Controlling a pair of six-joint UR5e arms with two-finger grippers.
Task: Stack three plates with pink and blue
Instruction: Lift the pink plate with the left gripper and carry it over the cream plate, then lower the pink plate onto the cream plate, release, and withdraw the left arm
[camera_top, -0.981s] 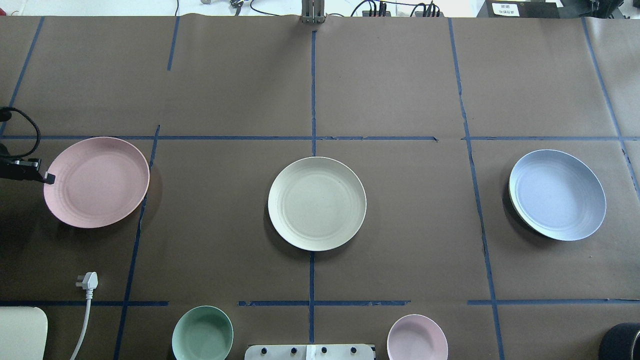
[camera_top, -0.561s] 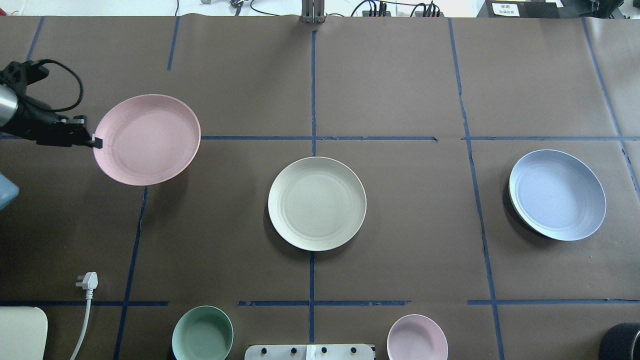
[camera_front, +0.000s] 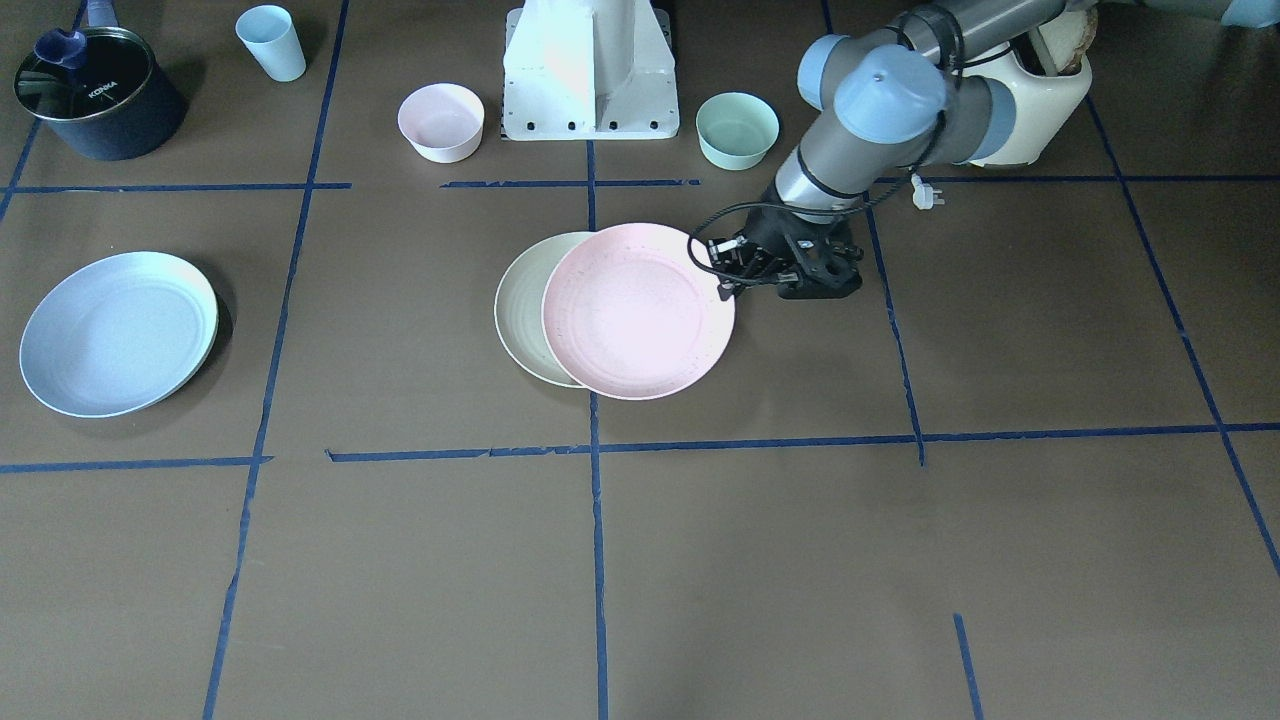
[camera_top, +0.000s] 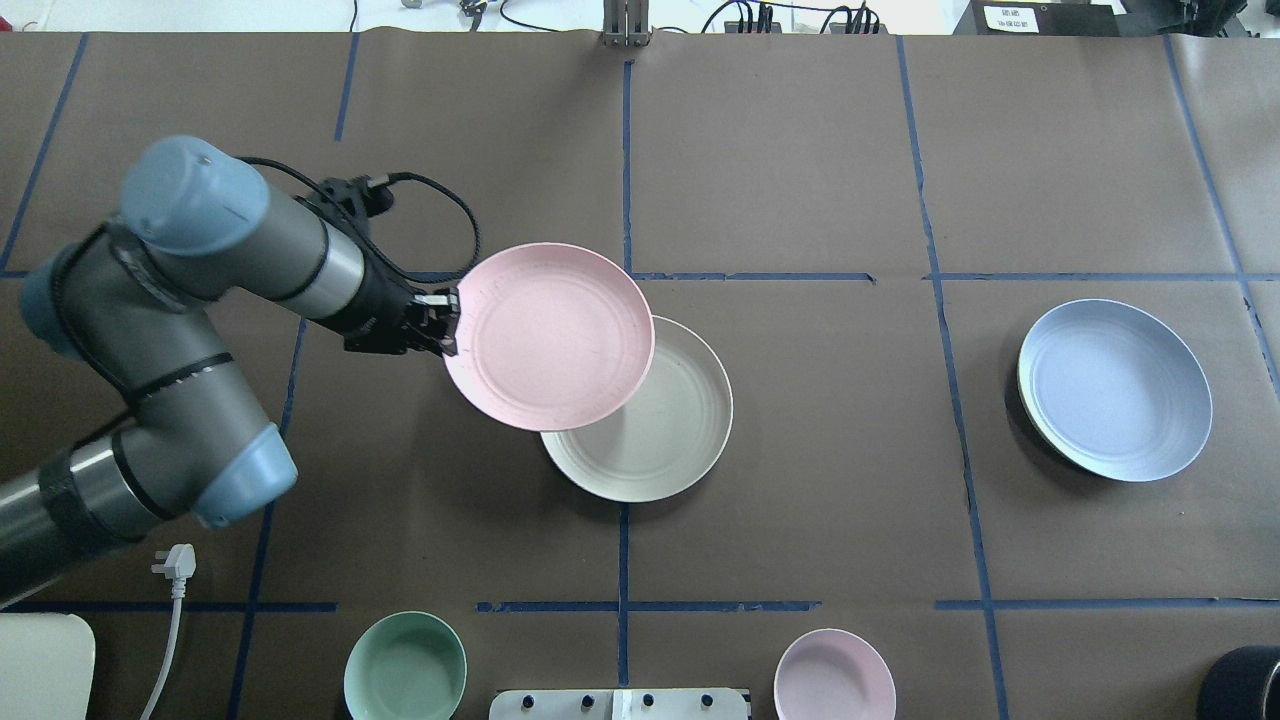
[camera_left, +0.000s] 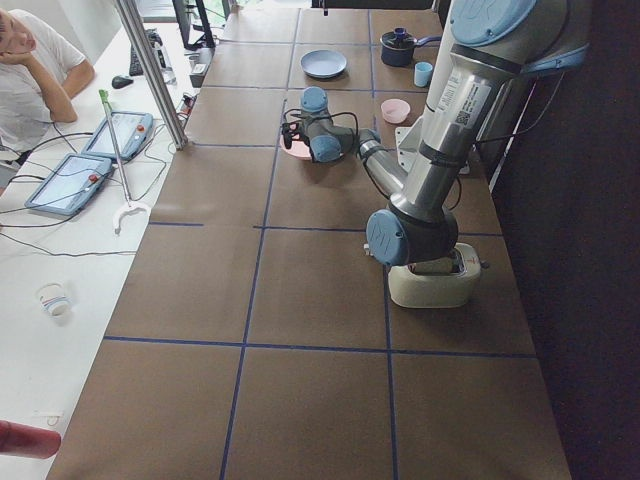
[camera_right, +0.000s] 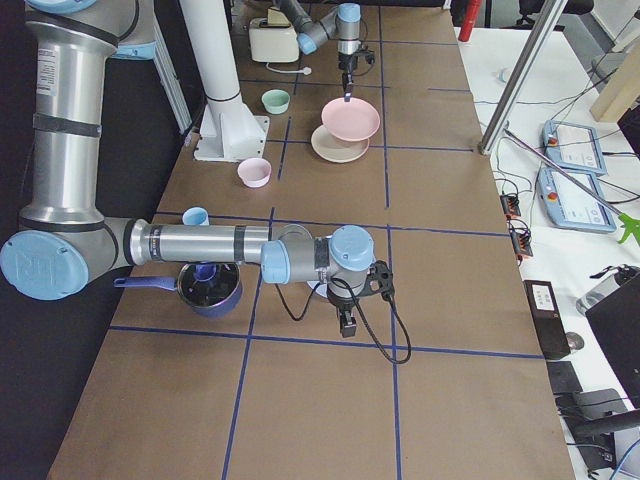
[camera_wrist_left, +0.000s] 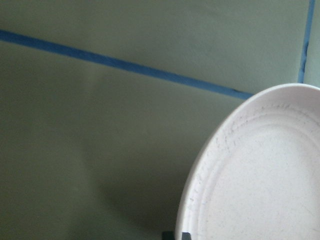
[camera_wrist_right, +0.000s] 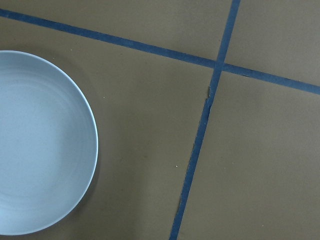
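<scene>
Left fingers (camera_top: 449, 326) are closed narrow on the near rim of the pink plate (camera_top: 550, 335), one inside the rim and one outside. The plate sticks out flat from the fingertips, held from that one edge only.

The cream plate (camera_top: 670, 430) lies on the desk (camera_top: 800, 180) just past and below the fingertips, half covered by the pink one. The two are off-centre. In the right side view the pink plate looks lifted clear of the cream, but it's small there and I can't be sure of the gap.

The blue plate (camera_top: 1115, 390) is well apart from the left fingers, flat on the desk. It sits just below the right wrist camera.

Right fingers (camera_right: 346, 326) show only in the right side view, so I cannot tell if they're wide or narrow.

Handling, as a judgement:
- The plates look light, stiff and shallow, with a matte finish, so probably not very slippery.
- The thin raised rim is the only place to pinch.
- A one-edge hold lets the far side droop or swing.
- Probably hard plastic, so no real breakage risk, but a plate dropped off-centre could skate on the one below.

Likely step: carry the pink plate on until centred over the cream one, then lower it.
</scene>
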